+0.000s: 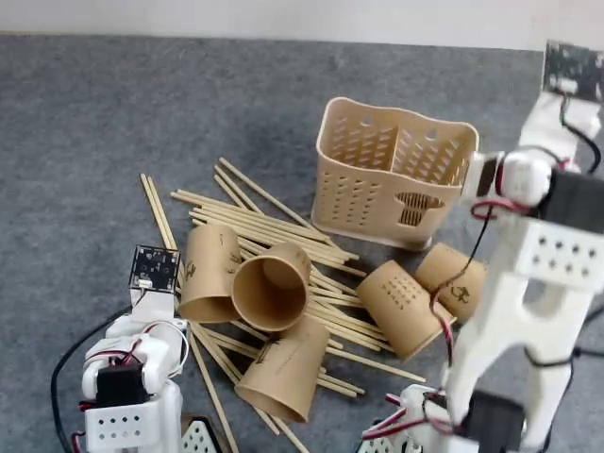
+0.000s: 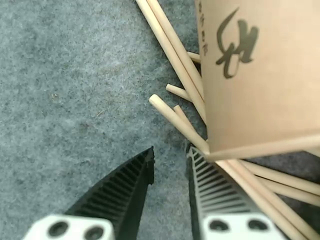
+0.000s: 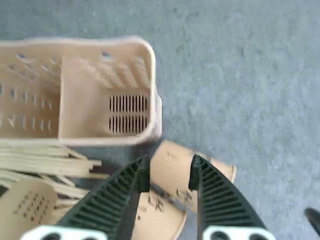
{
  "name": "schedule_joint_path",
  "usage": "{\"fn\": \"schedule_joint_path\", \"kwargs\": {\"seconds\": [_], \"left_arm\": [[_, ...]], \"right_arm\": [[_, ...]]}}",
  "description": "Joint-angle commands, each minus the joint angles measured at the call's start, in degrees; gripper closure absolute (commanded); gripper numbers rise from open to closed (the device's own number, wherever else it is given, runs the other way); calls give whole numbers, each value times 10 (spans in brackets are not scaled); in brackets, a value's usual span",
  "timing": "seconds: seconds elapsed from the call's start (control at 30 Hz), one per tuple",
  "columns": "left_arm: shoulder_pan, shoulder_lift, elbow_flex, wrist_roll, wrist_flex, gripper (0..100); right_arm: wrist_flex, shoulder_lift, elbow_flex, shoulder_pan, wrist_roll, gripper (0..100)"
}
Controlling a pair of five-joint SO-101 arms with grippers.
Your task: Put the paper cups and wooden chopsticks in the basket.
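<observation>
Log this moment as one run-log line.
left pincer: open, empty, beside printed cup and chopsticks | right pincer: open, empty, above basket-side cup | basket: upright, nothing visible inside | cups: five lying on table

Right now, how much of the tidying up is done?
Nothing is done yet: the basket shows nothing inside. Nothing is in hand either: the right gripper is open above one paper cup beside the basket, and the left gripper is open next to the wooden chopsticks. Still left: all five paper cups and the chopsticks, lying outside the basket.

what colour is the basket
Beige plastic basket with slotted, perforated walls; it shows best in the high view.
</observation>
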Motion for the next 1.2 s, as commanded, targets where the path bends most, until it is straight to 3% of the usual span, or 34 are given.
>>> {"fn": "schedule_joint_path", "kwargs": {"seconds": [0.0,0.5,0.77,1.17], "left_arm": [[-1,0,12,4,1,880],[-1,0,12,4,1,880],[-1,0,12,4,1,880],[-1,0,12,4,1,880]], "right_arm": [[-1,-74,71,7,10,861],[-169,-174,417,125,29,861],[-288,-196,555,145,25,861],[-354,-198,642,143,25,861]]}}
